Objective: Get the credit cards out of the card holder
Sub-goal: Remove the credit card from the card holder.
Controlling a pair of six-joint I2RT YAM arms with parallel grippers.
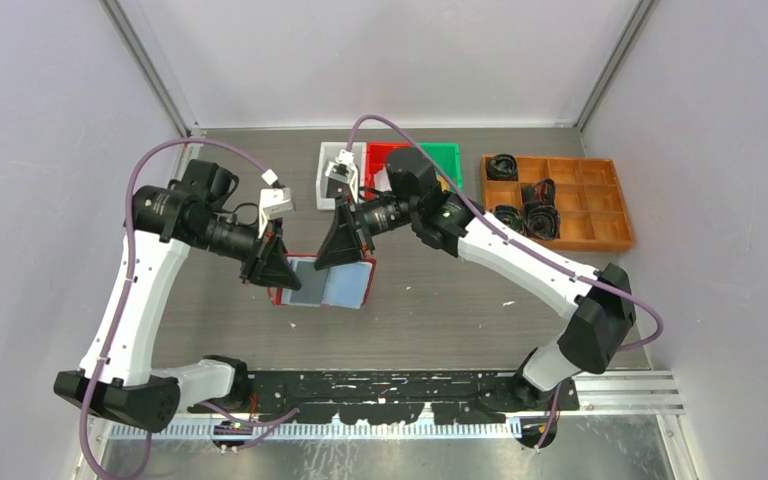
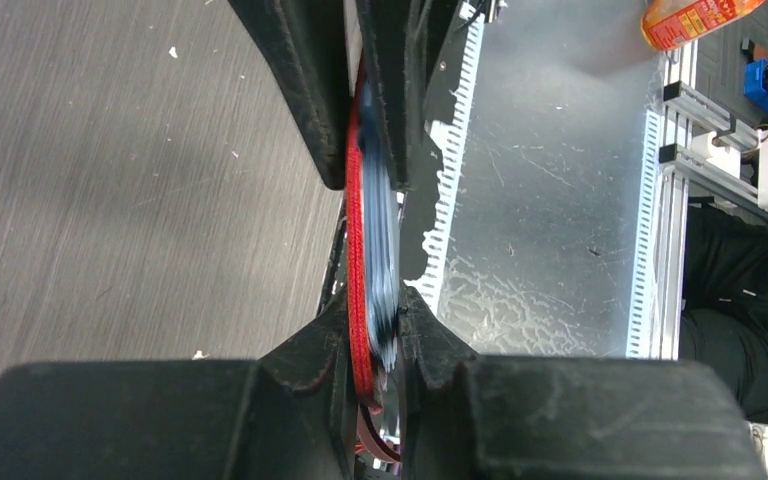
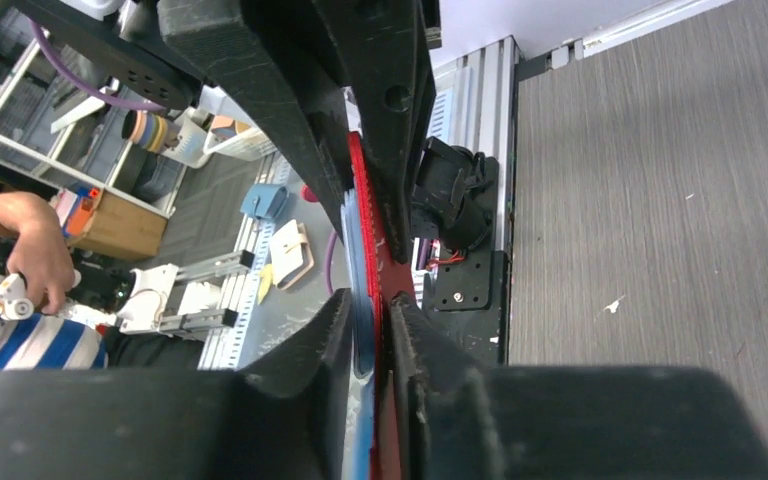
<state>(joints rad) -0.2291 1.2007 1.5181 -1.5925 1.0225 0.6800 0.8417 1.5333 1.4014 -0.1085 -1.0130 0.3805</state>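
as overhead shows, right gripper (image 3: 364, 200) pinches the card holder (image 1: 346, 286).

Left arm (image 1: 130, 290): white shell links, black joints, black base.
Right arm (image 1: 520, 262): matching white links, bulky black elbow.
Cables (image 1: 175, 150): purple, one along each arm.
Left gripper (image 1: 272, 265): black, triangular fingers.
Right gripper (image 1: 343, 243): black, triangular fingers.
Wrist cameras (image 1: 275, 203): small white housings.

Both arms arc inward with wrists roughly level and tips angled down, the left gripper (image 1: 280, 278) with jaws nearly closed, pinching the card holder (image 1: 348, 288) edge between its fingers, and the right gripper (image 1: 340, 258) just beside it, jaws clamped on the other half.
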